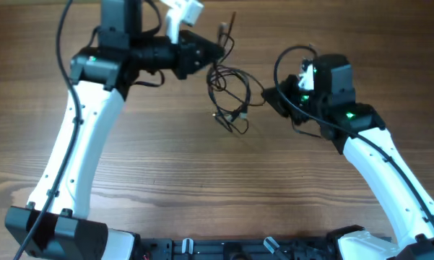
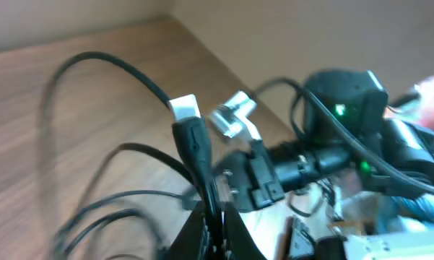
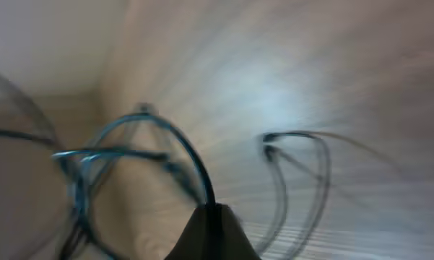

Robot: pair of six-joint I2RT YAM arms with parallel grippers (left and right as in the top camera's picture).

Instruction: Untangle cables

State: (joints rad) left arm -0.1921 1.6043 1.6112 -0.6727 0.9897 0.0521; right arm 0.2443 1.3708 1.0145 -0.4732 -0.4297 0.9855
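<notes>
Tangle of cables [image 1: 227, 114] held above table [image 1: 166, 173], left gripper [image 2: 211, 217] and right gripper [image 3: 213, 213] each clamped on one

This looks like a robotics lab bench. A white-and-black left arm [image 1: 79, 144] and right arm [image 1: 390, 173] rise from a black base rail [image 1: 224, 249] at the edge of a wood-grain desk [image 1: 166, 180].

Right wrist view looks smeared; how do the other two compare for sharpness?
Right wrist: heavy motion blur, cables streaked, table grain smeared. Left wrist: plug fairly sharp, loops and background soft. Overhead: sharp and evenly lit, only faint shadows.
</notes>
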